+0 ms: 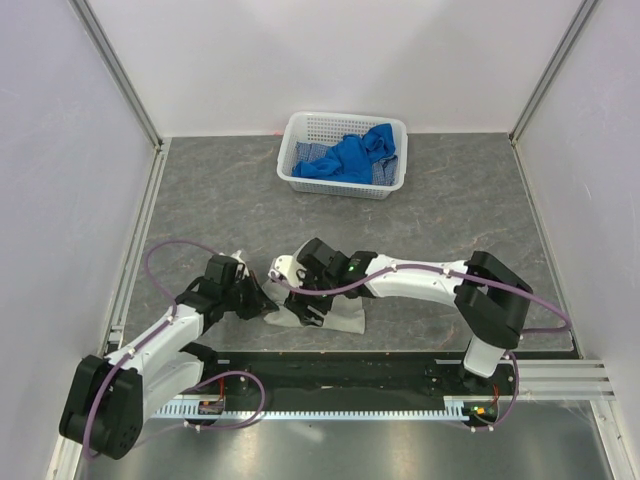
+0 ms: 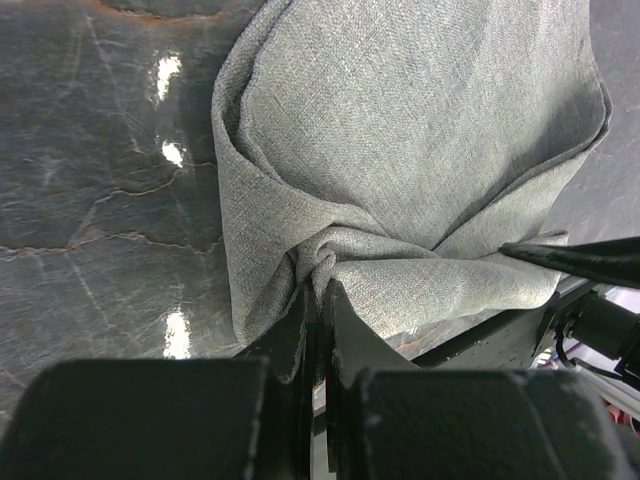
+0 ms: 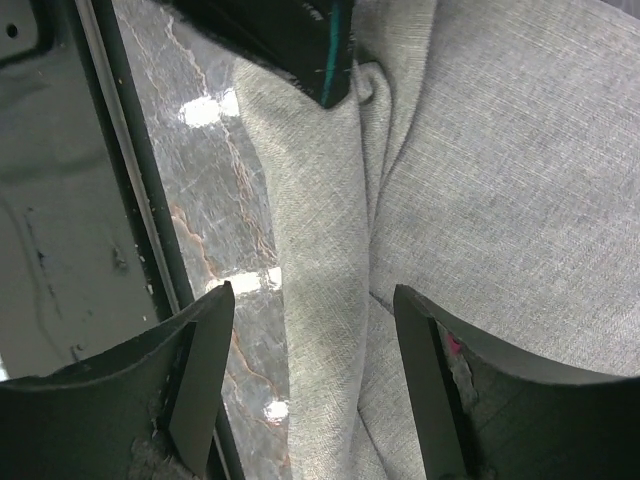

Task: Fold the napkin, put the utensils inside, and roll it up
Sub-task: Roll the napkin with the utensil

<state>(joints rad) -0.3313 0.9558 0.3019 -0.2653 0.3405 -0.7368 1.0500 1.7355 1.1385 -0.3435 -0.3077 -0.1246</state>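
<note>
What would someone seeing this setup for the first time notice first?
Probably the bright blue cloths heaped in the white basket at the far middle of the dark table, the brightest colour in view. Next, the grey napkin bunched by the near edge, where the left gripper pinches a fold of it shut and the right gripper hangs open just above it.

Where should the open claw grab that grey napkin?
Probably the raised fold of the napkin lying between the open fingers of the right gripper, coming down at a slant from above. That fold looks thin enough to pinch, and the left gripper holds the bunched part.
</note>
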